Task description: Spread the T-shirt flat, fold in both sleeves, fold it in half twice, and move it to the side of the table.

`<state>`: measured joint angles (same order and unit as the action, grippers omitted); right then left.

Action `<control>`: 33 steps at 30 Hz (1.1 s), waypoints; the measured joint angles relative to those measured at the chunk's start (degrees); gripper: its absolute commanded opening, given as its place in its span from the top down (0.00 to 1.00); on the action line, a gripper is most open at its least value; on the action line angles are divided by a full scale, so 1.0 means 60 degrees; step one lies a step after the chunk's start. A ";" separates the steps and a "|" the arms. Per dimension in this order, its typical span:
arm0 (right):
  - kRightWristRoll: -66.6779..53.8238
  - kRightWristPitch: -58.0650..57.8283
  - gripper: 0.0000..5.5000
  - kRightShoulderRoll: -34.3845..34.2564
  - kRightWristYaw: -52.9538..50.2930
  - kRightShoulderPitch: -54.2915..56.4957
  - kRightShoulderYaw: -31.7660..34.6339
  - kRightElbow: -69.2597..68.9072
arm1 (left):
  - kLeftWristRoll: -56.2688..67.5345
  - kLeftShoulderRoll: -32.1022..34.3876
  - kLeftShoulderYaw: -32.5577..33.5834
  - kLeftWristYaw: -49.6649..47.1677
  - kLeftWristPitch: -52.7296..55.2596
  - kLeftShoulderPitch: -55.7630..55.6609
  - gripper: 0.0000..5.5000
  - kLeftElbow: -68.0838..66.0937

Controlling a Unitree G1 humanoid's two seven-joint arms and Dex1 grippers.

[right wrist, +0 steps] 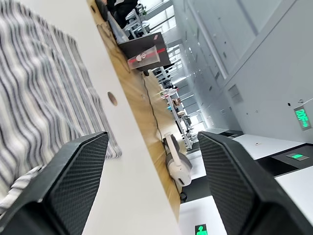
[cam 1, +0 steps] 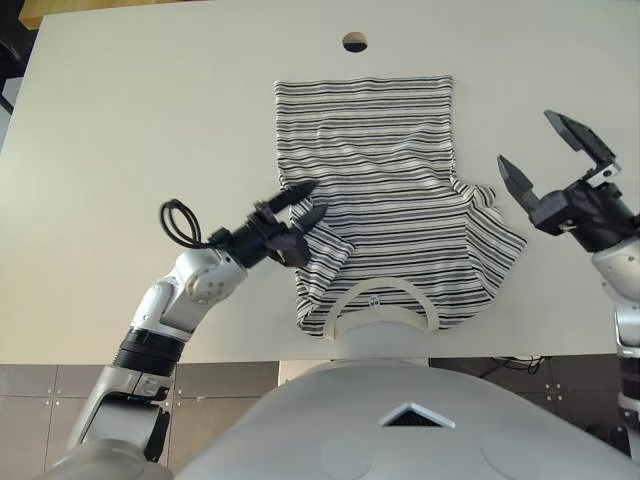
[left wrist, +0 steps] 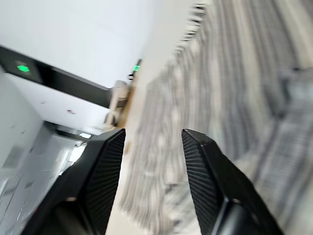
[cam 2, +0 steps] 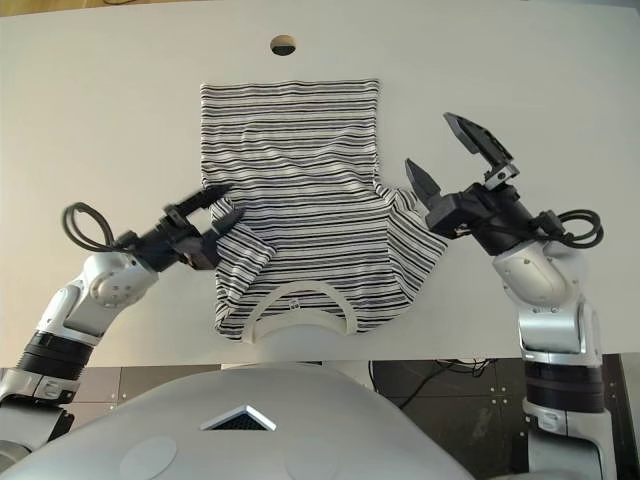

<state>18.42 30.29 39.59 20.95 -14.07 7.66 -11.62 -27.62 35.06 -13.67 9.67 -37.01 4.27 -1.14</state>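
Left gripper (cam 1: 313, 198) released, fingers parted with nothing between them, at the left edge of the T-shirt (cam 1: 380, 140), next to the left sleeve (cam 1: 322, 252), which is folded in over the body. Striped shirt lies mid-table (cam 1: 120, 150), collar (cam 1: 385, 300) nearest the robot, hem at the far end close to the hole (cam 1: 354, 42). Right sleeve (cam 1: 492, 225) is bunched and sticks out sideways. Right gripper (cam 1: 528, 140) is wide open and empty, raised just beside that sleeve, not touching the cloth.
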 measured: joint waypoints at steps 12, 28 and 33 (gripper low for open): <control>0.3204 0.0708 0.40 0.1221 -0.0471 -0.3290 0.1317 -0.0009 | 0.0912 -0.1620 0.1558 -0.1494 0.0908 -0.1189 0.60 0.0105; 0.4551 0.0477 0.43 0.1655 -0.1595 -0.1584 -0.0753 0.1561 | -0.0749 -0.2097 0.1047 -0.3168 0.1107 -0.1832 0.59 -0.1662; 0.4545 0.0340 0.62 0.1778 -0.1611 -0.1469 -0.1055 0.1747 | -0.0745 -0.2082 0.0898 -0.3162 0.1017 -0.1392 0.59 -0.1495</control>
<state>45.69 32.33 50.25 11.29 -22.88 1.33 -1.13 -32.09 22.57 -8.29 -9.30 -30.91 -4.08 -10.11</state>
